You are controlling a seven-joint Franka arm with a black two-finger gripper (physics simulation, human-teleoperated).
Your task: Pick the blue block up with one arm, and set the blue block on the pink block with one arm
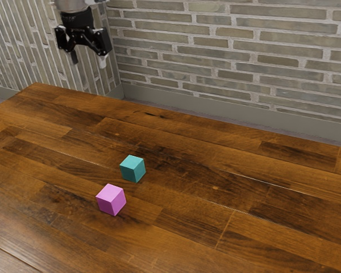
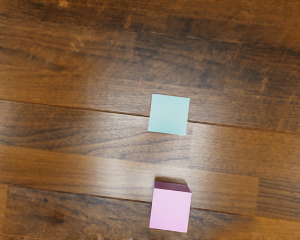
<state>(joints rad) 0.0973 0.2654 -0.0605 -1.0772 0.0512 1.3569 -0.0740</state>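
The blue block (image 1: 132,168), a small matte cube of a teal-leaning blue with plain flat faces, rests on the dark brown plank-topped wooden table (image 1: 250,187), well below the black two-finger gripper (image 1: 88,58) and off toward the exterior view's right of it. From the wrist view the blue block (image 2: 169,114) lies almost straight under the hand, seen squarely from above so that only its top face shows, with one table plank seam running beneath it. The pink block (image 1: 111,199), a matte cube of much the same size in a bright orchid pink, stands near the blue block but apart from it, with bare wood between them. It is farther from the gripper than the blue one and nearer the exterior camera. In the wrist view the pink block (image 2: 170,210) shows a sliver of its darker side face, the one turned toward the blue block. The gripper hangs high over the far part of the table, in front of the grey-tan brick wall (image 1: 244,51), its fingers pointing down, spread wide and gripping nothing. The arm (image 1: 74,11) comes in at the exterior view's upper left.
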